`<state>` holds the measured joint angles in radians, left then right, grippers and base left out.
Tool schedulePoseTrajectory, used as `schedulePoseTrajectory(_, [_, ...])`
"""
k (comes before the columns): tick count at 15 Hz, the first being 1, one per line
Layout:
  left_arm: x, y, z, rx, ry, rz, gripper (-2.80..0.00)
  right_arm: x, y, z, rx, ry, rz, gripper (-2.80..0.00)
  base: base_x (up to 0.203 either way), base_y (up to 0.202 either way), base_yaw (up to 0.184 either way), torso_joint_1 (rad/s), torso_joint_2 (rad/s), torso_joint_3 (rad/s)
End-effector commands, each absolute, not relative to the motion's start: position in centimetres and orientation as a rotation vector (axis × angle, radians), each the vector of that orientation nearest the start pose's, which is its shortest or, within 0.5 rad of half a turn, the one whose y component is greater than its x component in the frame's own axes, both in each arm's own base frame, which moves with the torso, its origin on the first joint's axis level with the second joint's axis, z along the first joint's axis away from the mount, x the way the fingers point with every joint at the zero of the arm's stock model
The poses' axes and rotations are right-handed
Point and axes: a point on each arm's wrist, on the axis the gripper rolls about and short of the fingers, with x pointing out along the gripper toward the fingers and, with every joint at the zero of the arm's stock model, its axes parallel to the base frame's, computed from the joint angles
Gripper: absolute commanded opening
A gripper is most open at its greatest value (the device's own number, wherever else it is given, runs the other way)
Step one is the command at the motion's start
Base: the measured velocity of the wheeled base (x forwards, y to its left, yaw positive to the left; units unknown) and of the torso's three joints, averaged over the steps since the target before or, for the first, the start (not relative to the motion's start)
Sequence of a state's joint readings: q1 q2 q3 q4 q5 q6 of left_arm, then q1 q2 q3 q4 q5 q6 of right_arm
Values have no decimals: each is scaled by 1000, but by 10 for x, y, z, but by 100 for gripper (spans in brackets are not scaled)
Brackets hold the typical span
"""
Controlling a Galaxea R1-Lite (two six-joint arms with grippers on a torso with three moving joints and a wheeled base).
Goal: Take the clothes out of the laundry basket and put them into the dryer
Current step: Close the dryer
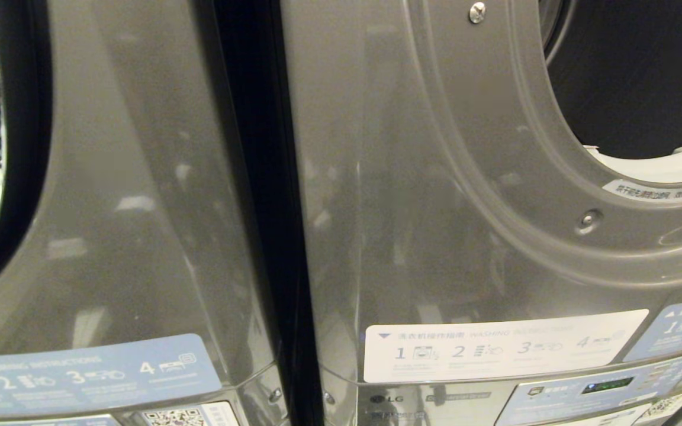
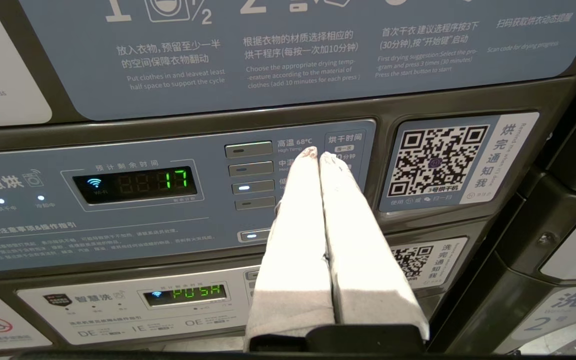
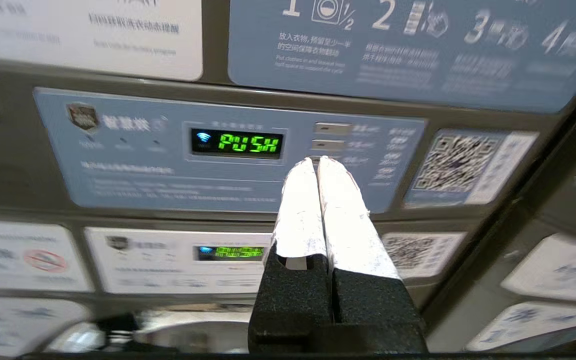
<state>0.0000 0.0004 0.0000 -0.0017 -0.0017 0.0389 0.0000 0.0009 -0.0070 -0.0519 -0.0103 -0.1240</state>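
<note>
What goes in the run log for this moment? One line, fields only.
left gripper: shut, empty, at control panel | right gripper: shut, empty, at panel reading PUSH | dryer: door opening dark | clothes, basket: unseen

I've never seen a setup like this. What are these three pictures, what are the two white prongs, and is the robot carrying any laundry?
They come from three cameras on one robot with two arms. The head view looks at two dark grey laundry machines side by side; the dryer on the right stands open, its dark drum showing. Neither arm appears there. The other two pictures are taken from each wrist, looking along the hand. The white prongs are its fingers. The left hand is shut and empty, before a blue control panel whose display reads 17. The right hand is also shut and empty, before a panel display reading PUSH. No clothes or basket show in any picture.
</note>
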Motion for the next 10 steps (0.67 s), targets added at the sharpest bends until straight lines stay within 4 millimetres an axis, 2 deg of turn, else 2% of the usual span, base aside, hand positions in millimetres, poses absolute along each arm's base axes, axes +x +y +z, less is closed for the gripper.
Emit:
schedulePoseTrajectory(1, [-23,0,76,36,-2,-1,-280,-23,0,78,17,-22,-9,-280,0,0,0,0,0,0])
schedulePoseTrajectory(3, [-23,0,76,26,-3,0,-280,-23,0,76,15,-8,-10,-280,0,0,0,0,0,0])
schedulePoseTrajectory(6, [-23,0,76,26,-3,0,-280,-23,1,75,-90,13,45,-280,0,0,0,0,0,0])
schedulePoseTrajectory(10, [-23,0,76,26,-3,0,-280,-23,1,75,-86,10,45,-280,0,0,0,0,0,0])
